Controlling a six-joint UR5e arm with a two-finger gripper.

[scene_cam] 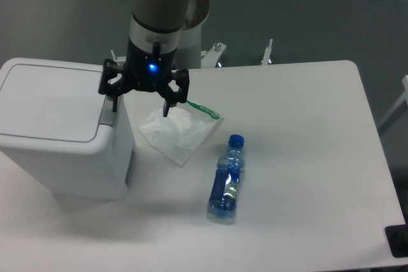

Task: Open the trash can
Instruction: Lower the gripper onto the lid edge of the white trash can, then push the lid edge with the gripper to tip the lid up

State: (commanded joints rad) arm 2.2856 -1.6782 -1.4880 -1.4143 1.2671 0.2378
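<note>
Trash can (54, 125): large, boxy, white plastic with rounded corners, at the left edge of the white table (306, 157); flat lid (51, 100) lying closed; grey push tab (107, 113) at the lid's right edge. Gripper (140, 107): black, two-fingered, blue light lit on its body, pointing down from the arm (159, 4); fingers spread wide apart, gripping nothing; one fingertip directly over or at the grey tab, contact not discernible; other fingertip above the corner of the bag. Plastic bag (175, 133): clear-white, flat, green strip at its upper right corner, lying just right of the trash can. Bottle (227, 179): small, clear plastic, blue cap and blue label, lying on its side near the table's centre, cap toward the far side, close to the bag's lower right edge.
</note>
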